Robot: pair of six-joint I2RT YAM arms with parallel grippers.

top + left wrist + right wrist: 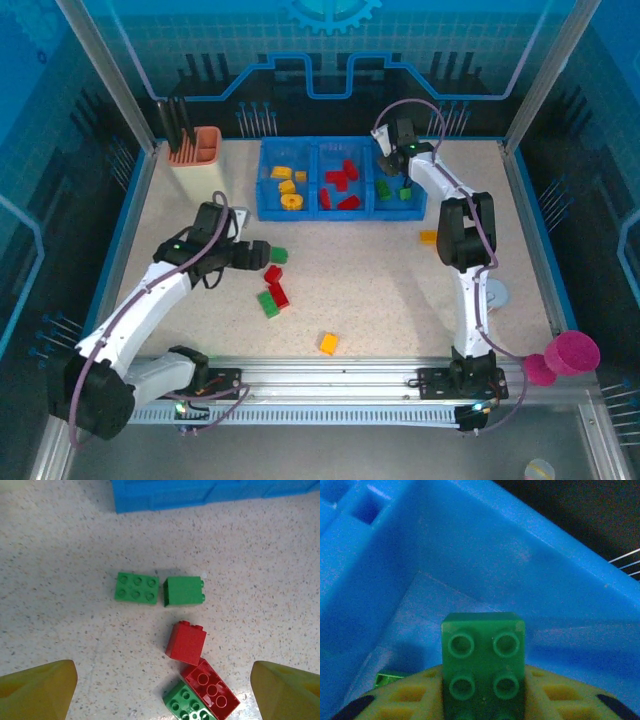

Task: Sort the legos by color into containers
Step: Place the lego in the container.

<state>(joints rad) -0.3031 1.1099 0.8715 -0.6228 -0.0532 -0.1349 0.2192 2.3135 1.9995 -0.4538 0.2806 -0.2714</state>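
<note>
**Bench** (380, 290): speckled top carrying all the items.

**Blue tray** (300, 213): stood at the bench's 12 o'clock edge and had three compartments side by side. Yellow-orange pieces (288, 186) lay in the left one, red bricks (340, 184) in the middle and green bricks (396, 191) in the right.

**Right tool** (388, 165): hung over the right compartment. Its pads (560, 695) were closed against both sides of a green brick (482, 662), studs facing the wrist camera, within the tray walls.

**Left tool** (266, 254): sat low over the bench toward 9 o'clock, spread wide and holding nothing.

**Loose cluster**: lay just ahead of the left tool. It comprised two green blocks (136, 588) side by side, a red block (186, 642) near them, and a red-and-green pair (210, 687) touching.

**Orange brick** (328, 343): lay alone toward 6 o'clock.

**Second orange brick** (428, 237): lay toward 3 o'clock.
</note>
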